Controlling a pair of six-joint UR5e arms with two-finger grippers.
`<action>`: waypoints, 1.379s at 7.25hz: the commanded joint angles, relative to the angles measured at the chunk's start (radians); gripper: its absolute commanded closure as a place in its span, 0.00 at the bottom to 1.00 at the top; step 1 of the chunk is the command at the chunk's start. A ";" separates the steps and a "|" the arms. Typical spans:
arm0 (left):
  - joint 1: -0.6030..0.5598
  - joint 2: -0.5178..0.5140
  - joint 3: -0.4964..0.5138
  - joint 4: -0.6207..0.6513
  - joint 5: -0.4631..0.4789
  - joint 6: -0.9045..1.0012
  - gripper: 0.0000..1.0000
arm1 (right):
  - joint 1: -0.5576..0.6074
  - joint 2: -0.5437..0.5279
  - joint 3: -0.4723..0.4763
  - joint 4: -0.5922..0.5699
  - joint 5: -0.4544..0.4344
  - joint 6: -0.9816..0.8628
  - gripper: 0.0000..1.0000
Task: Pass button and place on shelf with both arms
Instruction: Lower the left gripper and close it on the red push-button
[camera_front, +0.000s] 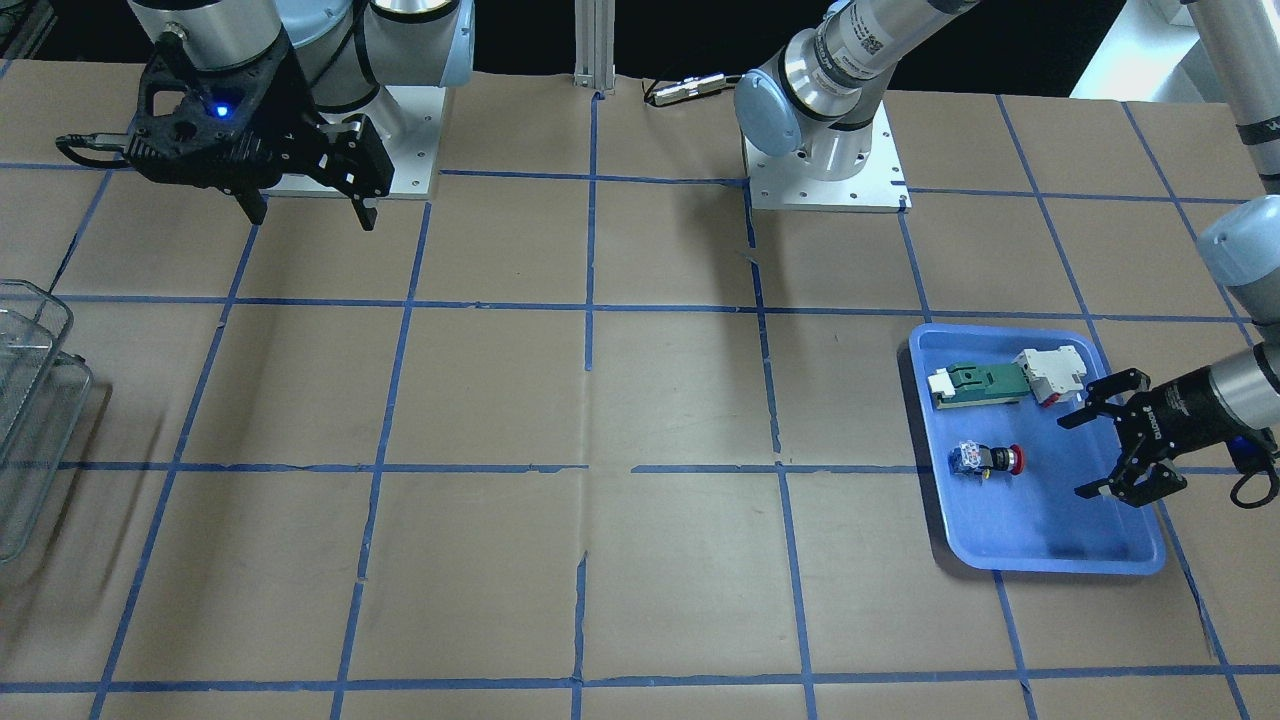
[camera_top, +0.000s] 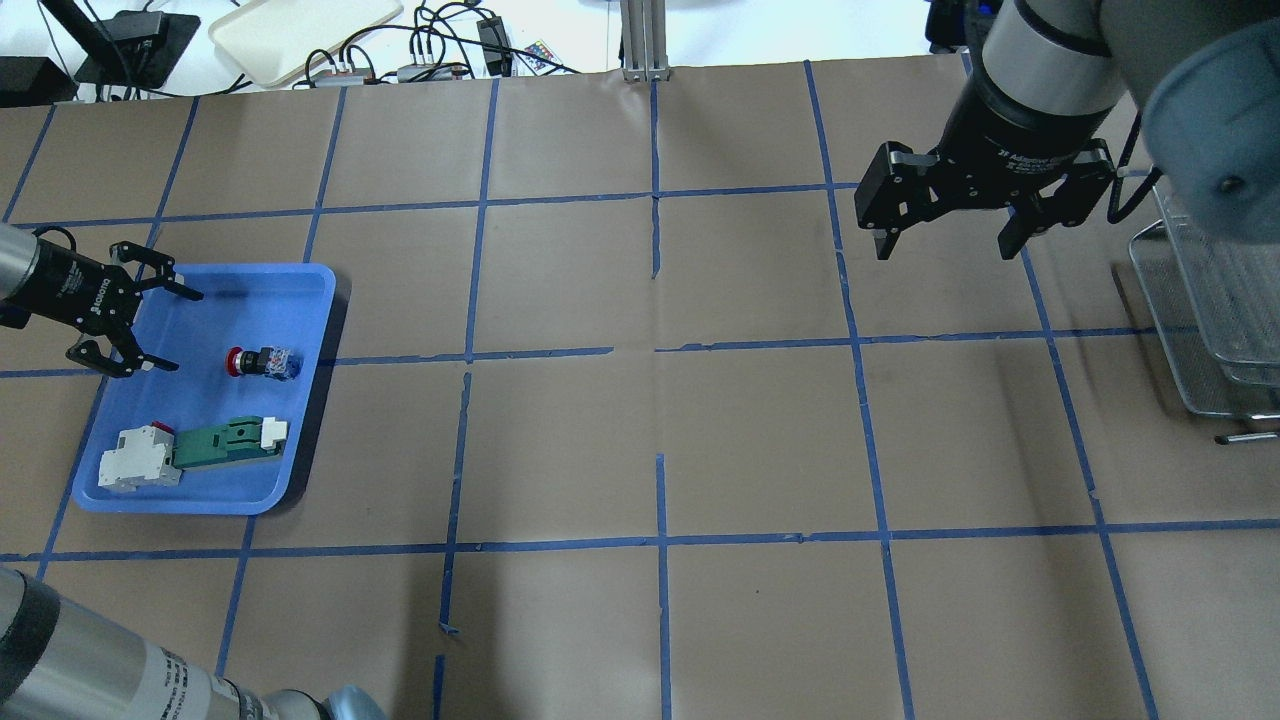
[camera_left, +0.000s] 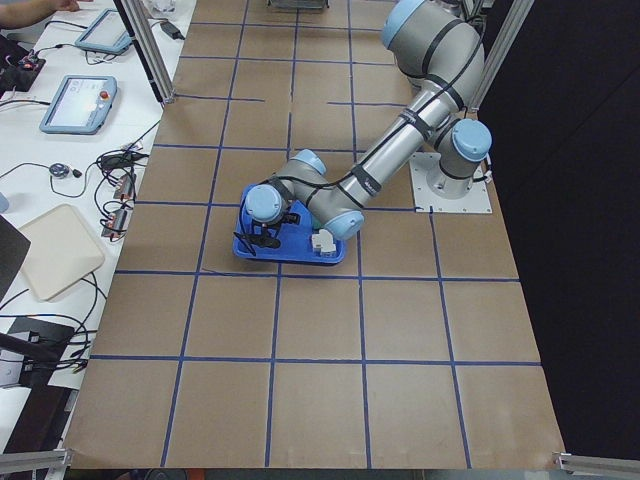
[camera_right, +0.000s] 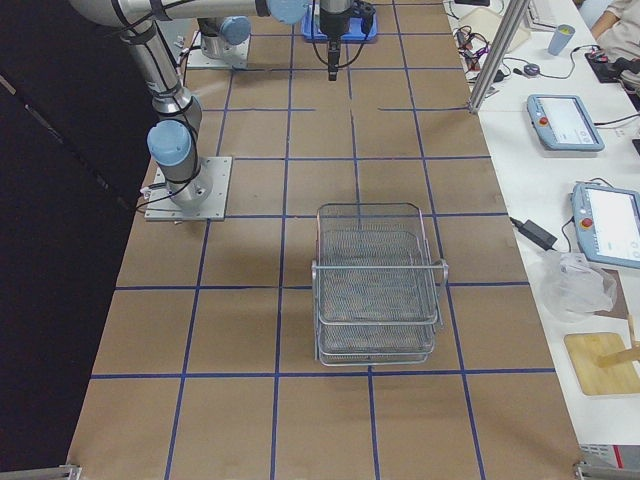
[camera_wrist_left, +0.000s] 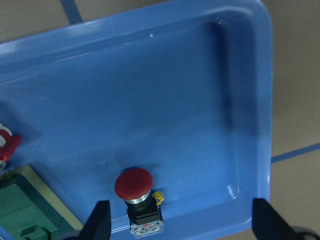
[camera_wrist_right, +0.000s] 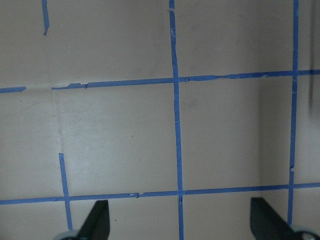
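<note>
Left tool open at the blue tray, lined up to pick the red push button.

The left tool (camera_top: 180, 330) hovers with its fingers spread wide over the tray edge nearest it. The blue tray (camera_top: 230, 300) holds the red-capped push button (camera_top: 262, 361), which lies on its side just ahead of the tool, cap toward it, untouched. In the left wrist view the button sits between the fingers but nearer one. My judgement is to shift sideways to centre it, then close on the black body behind the rounded cap, leaving one end free for the handover. A green-and-white component (camera_top: 225, 440) lies beside that path. The right tool (camera_top: 942, 245), also open and empty, hovers well apart over the worktop (camera_top: 700, 420), with the wire-mesh shelf (camera_right: 368, 206) on its outer side.
</note>
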 joint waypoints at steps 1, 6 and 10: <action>0.010 -0.023 -0.017 0.008 -0.024 -0.094 0.00 | 0.000 -0.001 0.001 0.001 0.000 -0.001 0.00; 0.006 -0.028 -0.077 0.014 -0.079 -0.087 0.00 | 0.002 -0.001 0.001 0.002 0.002 0.001 0.00; 0.006 -0.049 -0.075 0.015 -0.079 -0.063 0.07 | 0.000 -0.001 -0.001 -0.001 0.000 0.001 0.00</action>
